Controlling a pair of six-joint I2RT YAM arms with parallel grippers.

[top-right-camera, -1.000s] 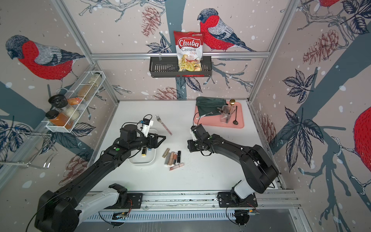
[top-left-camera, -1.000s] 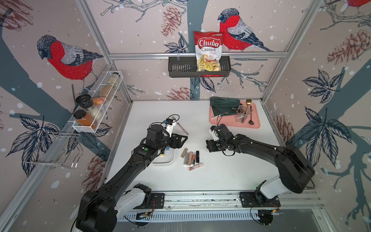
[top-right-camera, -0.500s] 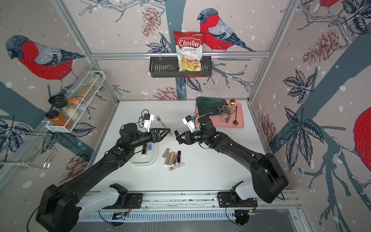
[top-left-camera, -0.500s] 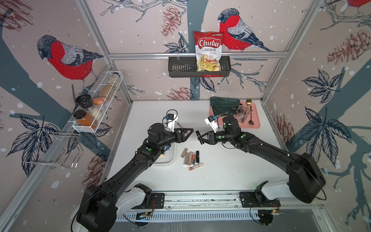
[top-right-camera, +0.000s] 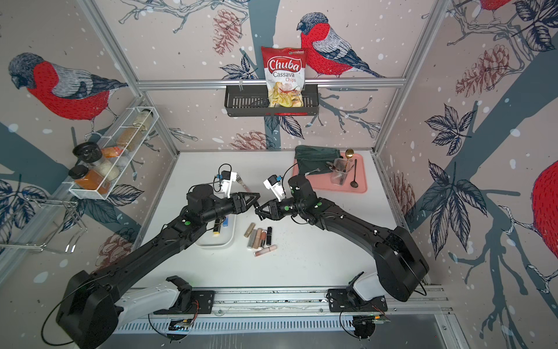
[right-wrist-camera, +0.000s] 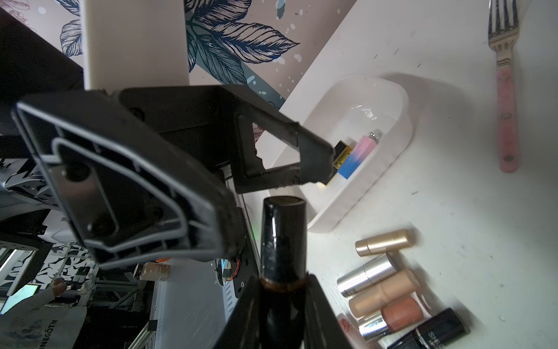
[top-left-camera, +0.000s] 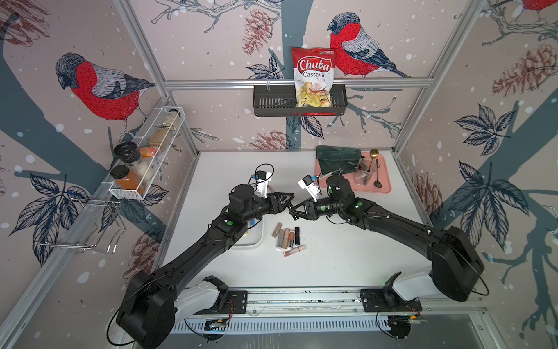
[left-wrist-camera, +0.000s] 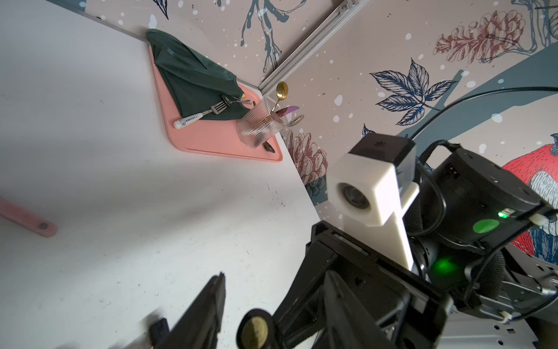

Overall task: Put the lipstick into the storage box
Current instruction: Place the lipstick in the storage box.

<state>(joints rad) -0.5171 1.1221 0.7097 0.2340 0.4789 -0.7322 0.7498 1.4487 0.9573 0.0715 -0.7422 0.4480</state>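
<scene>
A black lipstick [right-wrist-camera: 283, 235] with a gold end [left-wrist-camera: 256, 331] is held in the air, my right gripper [right-wrist-camera: 283, 291] shut on its lower part. In both top views the right gripper [top-left-camera: 293, 212] [top-right-camera: 258, 212] meets my left gripper [top-left-camera: 289, 203] [top-right-camera: 256, 201] tip to tip above the table. The left gripper [left-wrist-camera: 274, 273] stands open, its fingers on either side of the lipstick's free end with a gap showing. The white storage box [top-left-camera: 257, 240] [top-right-camera: 230, 239] [right-wrist-camera: 403, 121] sits below the left arm and holds a pink-and-blue tube [right-wrist-camera: 359, 154] and a black-and-gold one.
A row of several lipsticks [top-left-camera: 287, 237] [right-wrist-camera: 389, 287] lies right of the box. A pink-handled fork [right-wrist-camera: 505, 114] lies behind it. A pink tray [top-left-camera: 383, 188] with green cloth and a glass of cutlery sits back right. A black basket [top-left-camera: 271, 102] hangs on the back wall.
Both arms have lifted higher and swung toward each other until the grippers meet. The left jaws have narrowed around the lipstick's end.
</scene>
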